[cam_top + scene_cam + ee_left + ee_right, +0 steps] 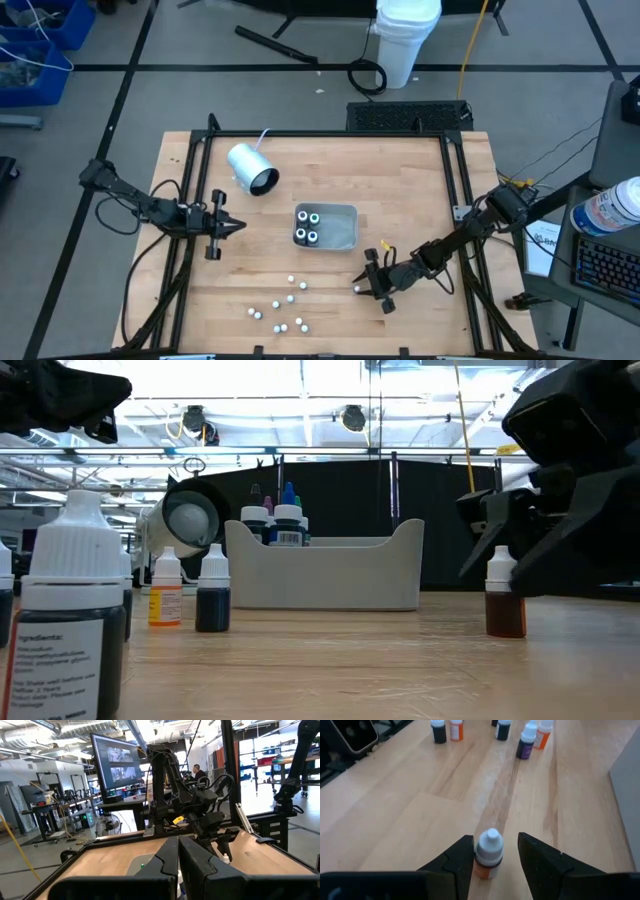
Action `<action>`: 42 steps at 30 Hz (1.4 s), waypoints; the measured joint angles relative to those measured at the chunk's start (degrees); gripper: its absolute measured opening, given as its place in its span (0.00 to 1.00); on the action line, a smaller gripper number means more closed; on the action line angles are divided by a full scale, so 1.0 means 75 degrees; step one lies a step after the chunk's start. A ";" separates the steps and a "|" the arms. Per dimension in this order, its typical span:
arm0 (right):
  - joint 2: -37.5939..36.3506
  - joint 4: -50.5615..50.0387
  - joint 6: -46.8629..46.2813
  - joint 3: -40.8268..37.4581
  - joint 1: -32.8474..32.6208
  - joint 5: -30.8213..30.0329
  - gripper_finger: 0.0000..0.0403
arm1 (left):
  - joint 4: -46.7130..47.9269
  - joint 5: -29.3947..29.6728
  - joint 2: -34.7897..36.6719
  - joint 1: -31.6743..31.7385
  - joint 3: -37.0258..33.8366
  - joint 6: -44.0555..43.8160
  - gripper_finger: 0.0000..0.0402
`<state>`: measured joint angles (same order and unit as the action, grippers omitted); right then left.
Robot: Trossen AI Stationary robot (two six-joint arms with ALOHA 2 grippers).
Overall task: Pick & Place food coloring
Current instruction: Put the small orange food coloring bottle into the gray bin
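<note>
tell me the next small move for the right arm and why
Probably close the right tool on the small white-capped bottle: the bottle stands upright between the open fingers, with a gap showing only on its right side. Four bottles already sit in the grey tray, so lifting it there would follow.

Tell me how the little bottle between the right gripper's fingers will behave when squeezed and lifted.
The orange bottle stands upright, tall and narrow, so an off-centre touch from the right gripper may tip it. Its round body would probably roll then. It looks small and probably light.
</note>
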<state>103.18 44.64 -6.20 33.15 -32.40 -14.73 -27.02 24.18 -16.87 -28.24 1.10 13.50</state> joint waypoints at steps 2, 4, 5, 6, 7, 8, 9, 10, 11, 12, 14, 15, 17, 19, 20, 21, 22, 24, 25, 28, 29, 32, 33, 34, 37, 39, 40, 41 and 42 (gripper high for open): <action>0.0014 0.0075 -0.0017 0.0003 0.0028 -0.0001 0.36 | 0.0008 -0.0002 -0.0002 -0.0002 0.0000 0.0000 0.05; 0.0019 0.0076 -0.0016 0.0003 0.0029 -0.0001 0.36 | 0.0013 -0.0002 0.0001 -0.0002 0.0000 0.0000 0.05; 0.0023 0.0094 0.0002 0.0003 0.0026 -0.0001 0.36 | 0.0014 0.0000 -0.0001 -0.0002 0.0000 0.0000 0.05; 0.0023 0.0128 0.0028 0.0003 0.0026 -0.0001 0.36 | 0.0016 -0.0002 0.0001 -0.0002 0.0000 0.0005 0.05; 0.0023 0.0159 0.0037 0.0003 0.0026 -0.0001 0.36 | 0.0027 -0.0002 0.0001 0.0001 0.0000 0.0006 0.05; 0.0023 0.0163 0.0037 0.0003 0.0026 -0.0003 0.35 | 0.0033 0.0000 0.0001 -0.0002 0.0000 0.0006 0.05; 0.0023 0.0158 0.0040 0.0003 0.0026 -0.0004 0.34 | 0.0034 0.0020 0.0001 -0.0002 0.0000 0.0006 0.05; 0.0023 0.0152 0.0051 0.0003 0.0029 -0.0004 0.33 | 0.0035 0.0050 -0.0002 -0.0002 0.0000 0.0006 0.05; 0.0023 0.0152 0.0053 0.0003 0.0029 -0.0004 0.31 | 0.0037 0.0056 -0.0002 -0.0002 0.0000 0.0006 0.05; 0.0023 0.0152 0.0053 0.0003 0.0029 -0.0004 0.29 | 0.0034 0.0059 0.0001 -0.0002 0.0000 0.0006 0.05; 0.0023 0.0149 0.0053 0.0003 0.0029 -0.0004 0.24 | 0.0034 0.0059 -0.0002 -0.0002 0.0000 0.0006 0.05; 0.0023 0.0152 0.0055 0.0003 0.0029 -0.0004 0.22 | 0.0034 0.0059 0.0001 -0.0002 0.0000 0.0005 0.05; 0.0023 0.0163 0.0058 0.0005 0.0029 -0.0007 0.17 | 0.0035 0.0059 -0.0002 -0.0001 0.0000 0.0003 0.05; 0.0020 0.0195 0.0093 0.0009 0.0029 -0.0008 0.13 | 0.0034 0.0059 0.0000 -0.0001 0.0000 0.0003 0.05; 0.0020 0.0205 0.0117 0.0012 0.0029 -0.0010 0.11 | 0.0034 0.0059 -0.0002 -0.0002 0.0000 0.0003 0.05; 0.0020 0.0216 0.0119 0.0012 0.0029 -0.0007 0.11 | 0.0034 0.0059 -0.0002 -0.0002 0.0000 0.0003 0.05; 0.0020 0.0244 0.0120 0.0012 0.0029 -0.0002 0.11 | 0.0034 0.0059 -0.0002 -0.0002 0.0000 0.0003 0.05; 0.0023 0.0367 0.0141 0.0012 0.0029 -0.0001 0.12 | 0.0034 0.0059 -0.0002 -0.0002 0.0000 0.0003 0.05; 0.0023 0.0454 0.0153 0.0012 0.0029 -0.0001 0.13 | 0.0034 0.0059 -0.0002 0.0000 0.0000 0.0000 0.05; -0.0007 0.0767 0.0353 0.0009 0.0029 0.0002 0.16 | 0.0034 0.0059 -0.0001 0.0001 0.0000 0.0023 0.05; -0.0058 0.0872 0.0459 0.0009 0.0029 0.0002 0.16 | 0.0034 0.0059 0.0000 -0.0002 0.0000 0.0040 0.05; -0.0270 0.1039 0.0775 0.0054 0.0084 0.0011 0.13 | 0.0034 0.0059 -0.0002 0.0001 0.0000 0.0041 0.05; -0.0389 0.0989 0.0890 0.0083 0.0124 0.0052 0.12 | 0.0031 0.0059 -0.0002 -0.0002 0.0000 0.0041 0.05; -0.0488 0.0951 0.1015 0.0149 0.0194 0.0221 0.12 | 0.0031 0.0059 -0.0002 0.0001 0.0000 0.0041 0.05; -0.0910 0.0679 0.1438 0.0376 0.0450 0.0785 0.12 | 0.0028 0.0059 0.0001 -0.0002 0.0000 0.0042 0.05; -0.1241 0.0307 0.1700 0.0610 0.0646 0.0803 0.13 | 0.0030 0.0059 -0.0001 -0.0001 0.0000 0.0093 0.05; -0.1406 0.0093 0.1814 0.0746 0.0766 0.0789 0.13 | 0.0019 0.0059 0.0001 0.0001 0.0000 0.0121 0.05; -0.1579 -0.0202 0.1915 0.0900 0.0911 0.0794 0.13 | 0.0022 0.0059 0.0001 0.0001 0.0000 0.0134 0.05; -0.1745 -0.0498 0.1985 0.1010 0.1063 0.0791 0.13 | 0.0028 0.0059 -0.0002 0.0001 0.0000 0.0145 0.05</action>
<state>90.09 40.91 8.69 40.72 -24.43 -8.80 -26.81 24.62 -16.88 -28.23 1.10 14.59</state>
